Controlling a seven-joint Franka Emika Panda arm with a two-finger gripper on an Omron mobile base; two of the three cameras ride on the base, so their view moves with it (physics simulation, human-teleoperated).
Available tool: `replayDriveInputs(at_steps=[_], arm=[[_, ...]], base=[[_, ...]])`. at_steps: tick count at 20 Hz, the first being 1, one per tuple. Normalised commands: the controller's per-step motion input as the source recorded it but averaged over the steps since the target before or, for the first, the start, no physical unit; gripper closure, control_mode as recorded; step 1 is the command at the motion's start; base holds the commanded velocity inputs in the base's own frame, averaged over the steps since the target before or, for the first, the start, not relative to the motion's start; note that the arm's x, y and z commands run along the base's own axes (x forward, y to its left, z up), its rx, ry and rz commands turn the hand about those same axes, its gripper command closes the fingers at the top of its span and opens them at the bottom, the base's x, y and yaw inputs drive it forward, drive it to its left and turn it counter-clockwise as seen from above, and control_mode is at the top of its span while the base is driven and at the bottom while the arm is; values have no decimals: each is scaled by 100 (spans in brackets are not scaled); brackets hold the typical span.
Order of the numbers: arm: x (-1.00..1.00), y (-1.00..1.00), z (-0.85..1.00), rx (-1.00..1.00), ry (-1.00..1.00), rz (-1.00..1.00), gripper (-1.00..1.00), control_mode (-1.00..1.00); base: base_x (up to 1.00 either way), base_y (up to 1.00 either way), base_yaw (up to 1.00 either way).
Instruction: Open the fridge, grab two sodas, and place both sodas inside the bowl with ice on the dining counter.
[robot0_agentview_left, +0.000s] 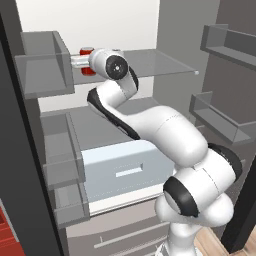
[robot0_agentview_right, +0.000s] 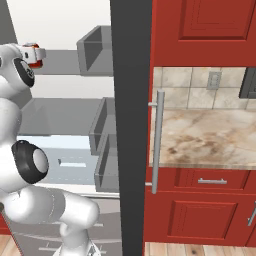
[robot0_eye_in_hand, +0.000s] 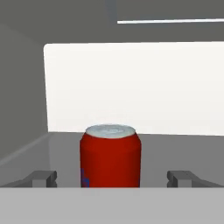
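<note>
the claw stood wide apart, its fingertips flanking a red soda upright on a grey shelf inside the open fridge. the first grab looked in hand; next it likely needed to close on the can.

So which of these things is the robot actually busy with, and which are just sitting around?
Part of the job:
- soda can, upright on a fridge shelf
- fridge, doors open
- pincer, open, a finger either side of the can

Just there:
- crisper drawer
- door bins
- wall countertop
- red cabinets
</note>
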Motion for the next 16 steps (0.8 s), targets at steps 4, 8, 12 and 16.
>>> replayDriveInputs(at_steps=[4, 8, 12, 16], arm=[[26, 0, 0, 0, 4, 0, -100, -100], [20, 0, 0, 0, 3, 0, -100, -100], [15, 2, -7, -2, 1, 0, -100, -100], [10, 4, -8, -2, 1, 0, -100, -100]], base=[[0, 0, 0], [0, 0, 0], [0, 0, 0], [0, 0, 0]])
